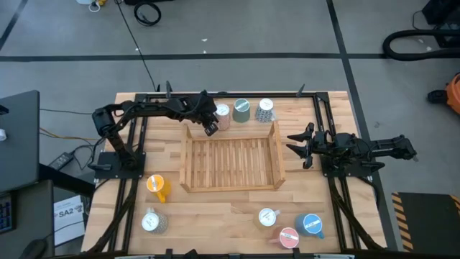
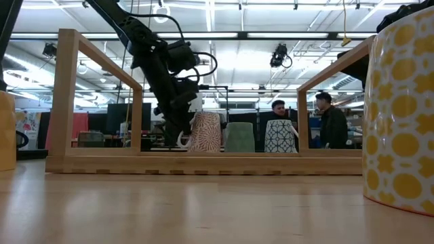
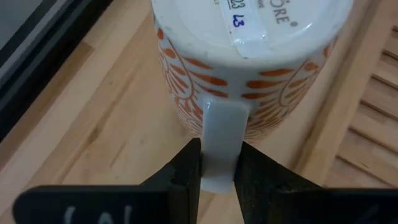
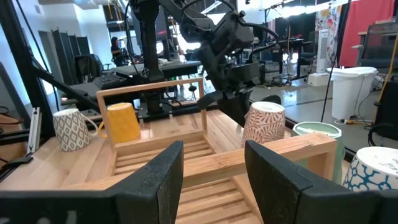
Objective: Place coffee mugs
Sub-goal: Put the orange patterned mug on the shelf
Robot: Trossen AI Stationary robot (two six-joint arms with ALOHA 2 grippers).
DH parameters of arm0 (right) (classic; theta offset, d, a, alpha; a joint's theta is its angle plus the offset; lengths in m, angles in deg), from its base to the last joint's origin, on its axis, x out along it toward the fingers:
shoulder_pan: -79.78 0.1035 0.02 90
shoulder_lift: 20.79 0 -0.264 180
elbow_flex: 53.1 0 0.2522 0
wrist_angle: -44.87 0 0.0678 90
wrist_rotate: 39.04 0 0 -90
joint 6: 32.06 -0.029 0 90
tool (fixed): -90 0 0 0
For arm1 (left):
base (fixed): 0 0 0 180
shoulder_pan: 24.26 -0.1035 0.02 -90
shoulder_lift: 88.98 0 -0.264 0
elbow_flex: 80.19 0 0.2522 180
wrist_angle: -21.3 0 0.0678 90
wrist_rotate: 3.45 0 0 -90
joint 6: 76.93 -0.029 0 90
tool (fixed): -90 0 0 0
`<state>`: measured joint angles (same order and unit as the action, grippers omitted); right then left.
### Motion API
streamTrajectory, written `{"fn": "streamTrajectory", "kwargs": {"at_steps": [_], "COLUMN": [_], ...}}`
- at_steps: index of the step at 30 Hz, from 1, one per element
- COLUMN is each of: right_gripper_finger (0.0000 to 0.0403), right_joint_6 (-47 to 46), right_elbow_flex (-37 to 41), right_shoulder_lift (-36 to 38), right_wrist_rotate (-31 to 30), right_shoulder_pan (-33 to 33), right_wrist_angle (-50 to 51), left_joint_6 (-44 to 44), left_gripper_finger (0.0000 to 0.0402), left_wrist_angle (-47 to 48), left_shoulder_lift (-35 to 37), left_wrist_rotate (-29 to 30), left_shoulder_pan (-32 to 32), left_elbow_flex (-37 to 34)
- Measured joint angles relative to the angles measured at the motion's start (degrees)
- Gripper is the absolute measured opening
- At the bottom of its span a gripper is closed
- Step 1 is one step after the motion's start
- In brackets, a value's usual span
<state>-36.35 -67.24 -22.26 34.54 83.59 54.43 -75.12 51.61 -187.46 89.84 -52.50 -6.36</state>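
Note:
An orange-patterned white mug stands upside down at the table's far edge, just behind the wooden crate. My left gripper is shut on its handle. A green mug and a blue-patterned white mug stand upside down to its right. Other coffee mugs sit near the front: a yellow one, a grey-patterned one, a pale one, a pink one and a blue one. My right gripper waits open at the table's right side. My left gripper pinches the mug's white handle between its two fingers, one on each flat side. The fingers slant down at it from the table's left and near side. The mug stays upright on its rim end, base up; whether the rim touches the table I cannot tell.
The slatted crate fills the table's middle, its far wall close beside the held mug. Dark frame rails run along the table's edges. People stand in the room beyond the table.

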Motion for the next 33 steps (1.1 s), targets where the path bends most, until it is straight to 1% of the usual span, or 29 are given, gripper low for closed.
{"fn": "streamTrajectory", "kwargs": {"at_steps": [8, 23, 33], "right_gripper_finger": [0.0177, 0.0177, 0.0177], "right_joint_6": [0.0, 0.0, 0.0], "right_elbow_flex": [0.0, 0.0, 0.0], "right_shoulder_lift": [0.0, 0.0, 0.0], "right_wrist_rotate": [0.0, 0.0, 0.0], "right_shoulder_pan": [0.0, 0.0, 0.0], "right_wrist_angle": [0.0, 0.0, 0.0], "left_joint_6": [-0.1, 0.5, 0.5], "left_gripper_finger": [0.0082, 0.0082, 0.0082], "left_wrist_angle": [-0.1, -0.3, -3.0], "left_shoulder_lift": [0.0, 0.0, 0.0], "left_wrist_rotate": [0.1, 0.1, 0.1], "left_shoulder_pan": [1.9, 3.2, 5.4], "left_elbow_flex": [0.0, 0.0, 0.0]}}
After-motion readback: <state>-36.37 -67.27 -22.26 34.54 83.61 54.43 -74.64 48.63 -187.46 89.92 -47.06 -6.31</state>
